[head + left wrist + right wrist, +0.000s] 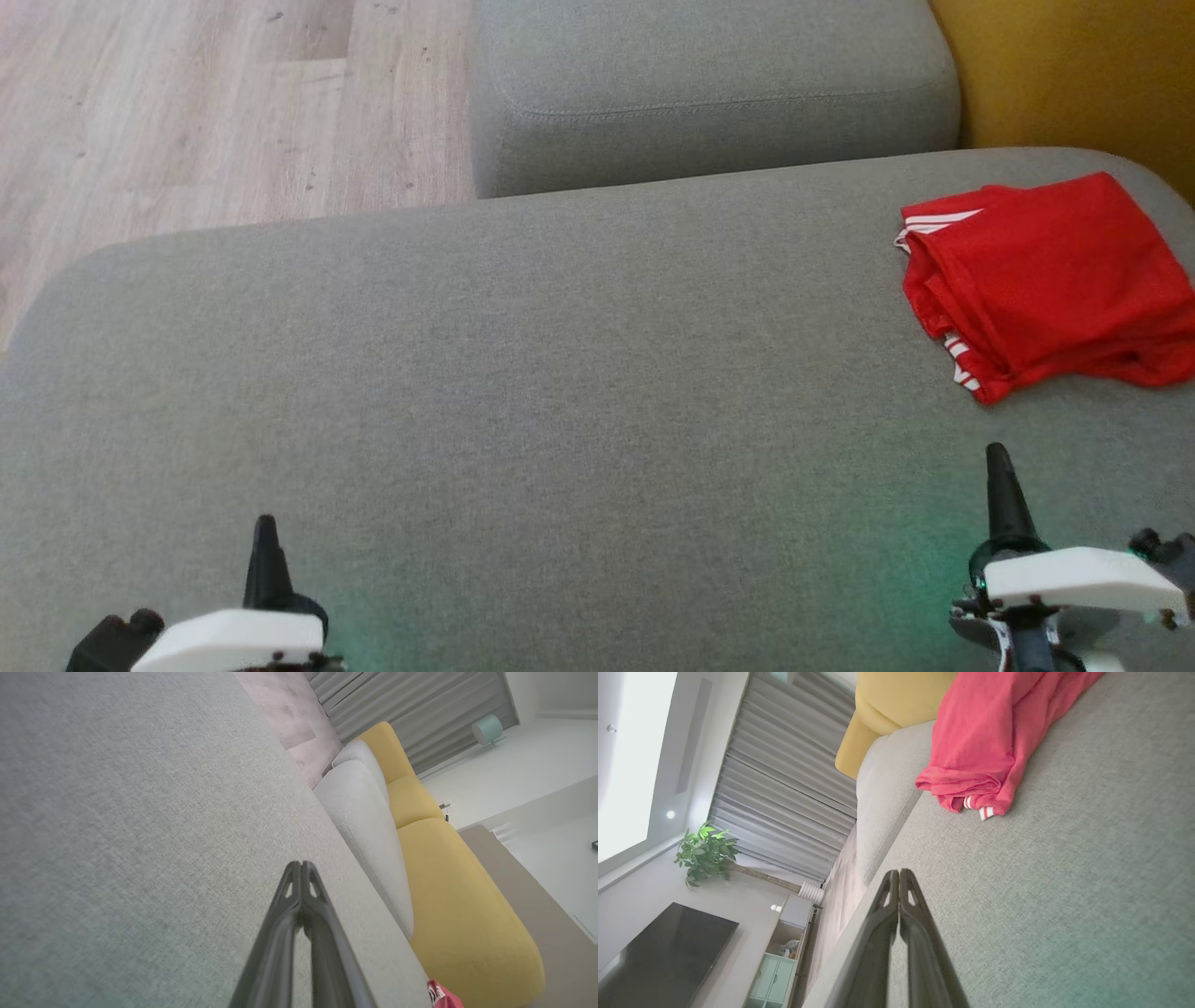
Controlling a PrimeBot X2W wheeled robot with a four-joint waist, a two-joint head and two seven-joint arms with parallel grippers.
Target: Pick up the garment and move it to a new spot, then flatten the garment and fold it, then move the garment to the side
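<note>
The garment is red with white stripes and lies folded at the far right of the grey cushion. In the right wrist view the garment lies ahead of the fingers, apart from them. A corner of the garment peeks in at the bottom of the left wrist view. My left gripper sits low at the near left, shut and empty; its tips press together. My right gripper is at the near right, just short of the garment, shut with nothing held.
A second grey cushion stands behind the first. A yellow sofa section is at the far right. Wooden floor lies at the far left beyond the cushion's rounded edge. A TV, a plant and a cabinet stand across the room.
</note>
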